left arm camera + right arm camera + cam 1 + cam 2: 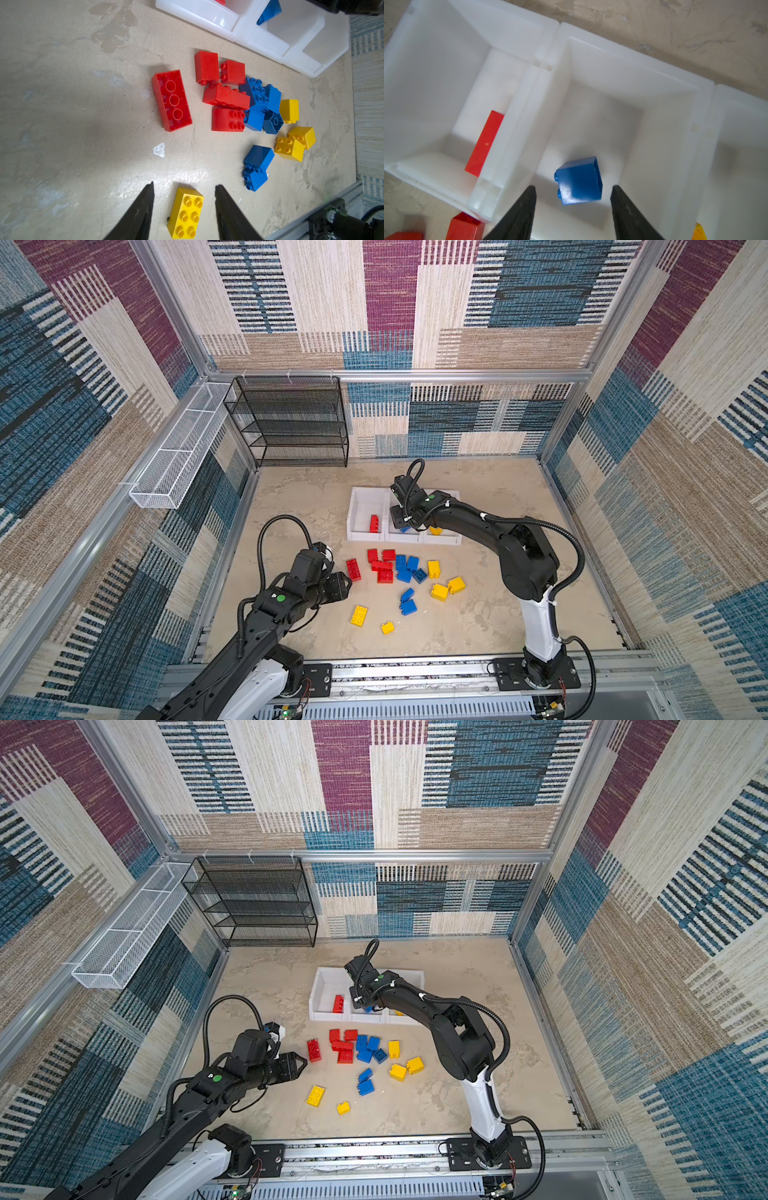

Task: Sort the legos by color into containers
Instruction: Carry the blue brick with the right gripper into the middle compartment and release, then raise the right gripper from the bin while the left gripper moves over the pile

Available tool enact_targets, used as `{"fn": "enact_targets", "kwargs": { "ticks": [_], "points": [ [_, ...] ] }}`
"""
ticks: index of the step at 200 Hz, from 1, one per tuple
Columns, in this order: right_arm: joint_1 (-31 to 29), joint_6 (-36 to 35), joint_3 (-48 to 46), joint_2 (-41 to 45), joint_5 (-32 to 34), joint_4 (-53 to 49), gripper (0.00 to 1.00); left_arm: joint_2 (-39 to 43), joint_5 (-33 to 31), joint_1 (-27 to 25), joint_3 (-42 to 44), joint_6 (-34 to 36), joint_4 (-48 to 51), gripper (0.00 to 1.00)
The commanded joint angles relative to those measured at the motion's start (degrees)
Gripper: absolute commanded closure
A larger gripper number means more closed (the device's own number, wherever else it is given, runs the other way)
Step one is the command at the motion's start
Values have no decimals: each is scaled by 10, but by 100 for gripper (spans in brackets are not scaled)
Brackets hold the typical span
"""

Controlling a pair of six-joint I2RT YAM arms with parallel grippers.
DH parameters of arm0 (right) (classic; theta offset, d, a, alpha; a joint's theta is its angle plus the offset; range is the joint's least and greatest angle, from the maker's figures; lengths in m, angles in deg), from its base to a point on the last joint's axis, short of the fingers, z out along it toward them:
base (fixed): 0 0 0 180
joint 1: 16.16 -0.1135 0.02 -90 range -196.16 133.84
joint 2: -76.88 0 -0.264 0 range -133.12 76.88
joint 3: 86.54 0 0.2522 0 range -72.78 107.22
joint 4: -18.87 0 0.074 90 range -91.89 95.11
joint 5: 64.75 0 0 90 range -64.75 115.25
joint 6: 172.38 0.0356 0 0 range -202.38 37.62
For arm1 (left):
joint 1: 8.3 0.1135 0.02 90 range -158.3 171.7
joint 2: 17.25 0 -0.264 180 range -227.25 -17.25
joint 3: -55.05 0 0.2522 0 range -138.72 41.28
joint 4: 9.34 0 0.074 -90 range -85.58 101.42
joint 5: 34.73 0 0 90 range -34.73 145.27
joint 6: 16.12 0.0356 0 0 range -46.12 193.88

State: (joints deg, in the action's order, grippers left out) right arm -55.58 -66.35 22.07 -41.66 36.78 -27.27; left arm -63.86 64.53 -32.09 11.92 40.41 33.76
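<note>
Three joined white containers stand mid-table. My right gripper hangs open over the middle one. A blue lego sits tilted and loose below its fingers, touching neither. The left container holds a red lego; a yellow one shows in the right container. Red, blue and yellow legos are scattered in front of the containers. My left gripper is open and empty above the table. It is near a red oblong lego and a yellow oblong one.
A black mesh rack stands at the back left, with a long white wire basket on the left wall. The right arm arches over the right container. A metal rail runs along the front edge.
</note>
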Motion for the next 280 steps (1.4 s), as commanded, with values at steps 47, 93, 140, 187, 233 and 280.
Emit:
{"fn": "enact_targets", "kwargs": {
  "ticks": [47,93,140,187,233,280],
  "points": [
    [0,7,-45,72,-12,24,35,-18,-6,-1,-2,-8,7,48],
    [0,16,-117,130,-34,36,35,-36,-19,0,-6,-9,7,47],
    [-1,34,-183,198,-38,36,35,-67,-25,-4,-21,-2,6,45],
    [-1,60,-236,249,-39,37,35,-110,-34,-11,-41,7,-1,41],
    [-2,80,-281,296,-34,33,35,-186,-35,-14,-77,22,-19,39],
    [-2,91,-306,315,-40,25,35,-264,-46,-18,-112,32,-37,39]
  ]
}}
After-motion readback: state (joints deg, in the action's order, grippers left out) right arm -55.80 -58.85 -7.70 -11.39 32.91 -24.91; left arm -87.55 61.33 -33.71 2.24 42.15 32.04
